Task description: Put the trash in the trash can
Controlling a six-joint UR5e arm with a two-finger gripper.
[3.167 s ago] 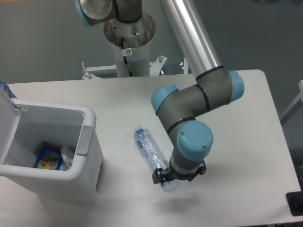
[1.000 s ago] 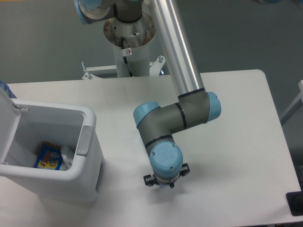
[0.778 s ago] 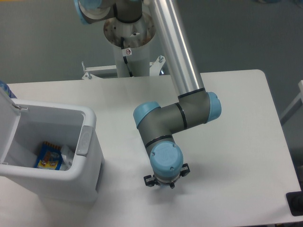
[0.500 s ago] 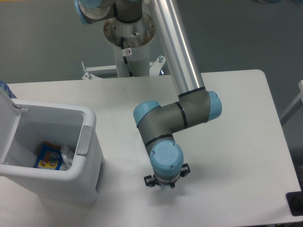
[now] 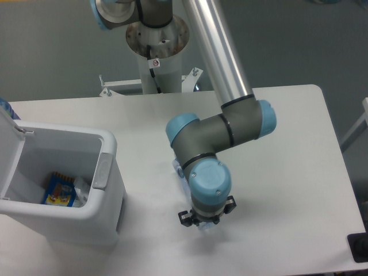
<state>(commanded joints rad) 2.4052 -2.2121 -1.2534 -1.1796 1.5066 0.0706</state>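
- We see the white rectangular worktop point(image 5: 287, 172) carrying everything, with the grey-and-blue robot arm point(image 5: 215, 129) reaching down from the far side to a spot near the middle of its near edge.
- The white rectangular plastic trash can point(image 5: 112, 195) sits at the left, its hinged white lid point(image 5: 7, 135) swung up and back; we judge it is left open so that trash can be dropped straight in from above. A grey latch tab point(image 5: 103, 171) lies on its right rim.
- Inside the can lie a blue-and-yellow snack packet point(image 5: 57, 190) and, just to its right, a small crumpled white wrapper point(image 5: 81, 190), so that piece looks already binned.
- The crushed clear plastic bottle with a bluish tint point(image 5: 180, 172) is on or just above the worktop, right of the can and almost wholly hidden under the arm's wrist. Only slivers show: one at the wrist's left side and one below the hand.
- From those two slivers we judge its long axis runs from far-left to near-right; which end bears the cap we cannot tell.
- The black two-finger hand point(image 5: 206, 219) points straight down over the bottle's near end, a sensible pose for a top grasp. Its fingers are covered by the wrist, so we cannot tell whether they are apart or clamped on the bottle.
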